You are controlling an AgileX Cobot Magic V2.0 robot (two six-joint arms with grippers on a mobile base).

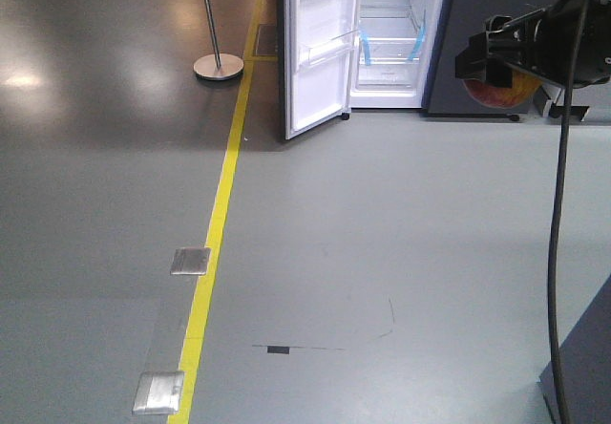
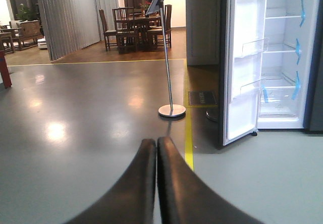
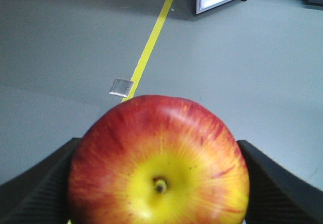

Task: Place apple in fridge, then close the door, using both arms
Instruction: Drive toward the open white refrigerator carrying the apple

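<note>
Well short of the fridge (image 1: 391, 32), whose door (image 1: 320, 52) stands wide open, the right jaws are clamped on either side of the apple (image 3: 159, 158), holding it in the air, while the left jaws, pointed toward the fridge, are pressed together with nothing between them.

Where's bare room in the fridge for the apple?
Fridge shelves look bare between the blue tape strips; door bins too. Floor right of the yellow line is open. Only the sign stand crowds, left of the door.
</note>
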